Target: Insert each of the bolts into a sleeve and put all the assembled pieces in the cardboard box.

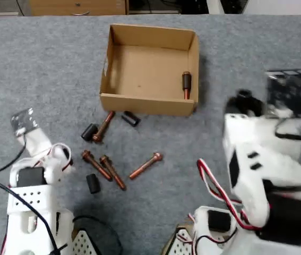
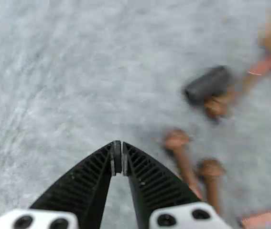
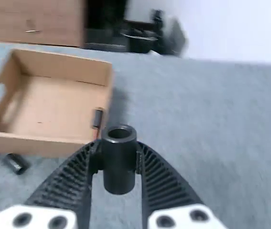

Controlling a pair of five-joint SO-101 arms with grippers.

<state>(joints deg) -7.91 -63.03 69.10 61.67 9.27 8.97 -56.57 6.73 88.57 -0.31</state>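
We see the left gripper (image 2: 117, 161) with its two fingers pressed together and nothing between them, above the grey carpet (image 1: 44, 69) just left of the loose bolts; the right gripper (image 3: 116, 152) is clamped on an upright black sleeve (image 3: 119, 169), with the open bore facing up, to the right of the cardboard box (image 1: 148, 104) and a little nearer than it; the box sits toward the far middle of the table, open at the top, and one assembled piece (image 1: 186, 85) lies inside against its right wall; four bolts remain on the carpet near the box; the far bolt (image 1: 104, 126) lies slanted just in front of the box's near left corner, with a loose sleeve (image 1: 89, 132) just beside its head; a second loose sleeve (image 1: 130, 118) lies close to the box's near wall, right of that bolt; nearer to us, the left bolt (image 1: 95, 164) and the middle bolt (image 1: 113, 173) lie side by side, both slanted the same way with their heads toward the far left; the right bolt (image 1: 145, 166) lies apart from them, slanted the other way, with its head toward the far right; a third loose sleeve (image 1: 93, 183) lies just near the left bolt's tip.
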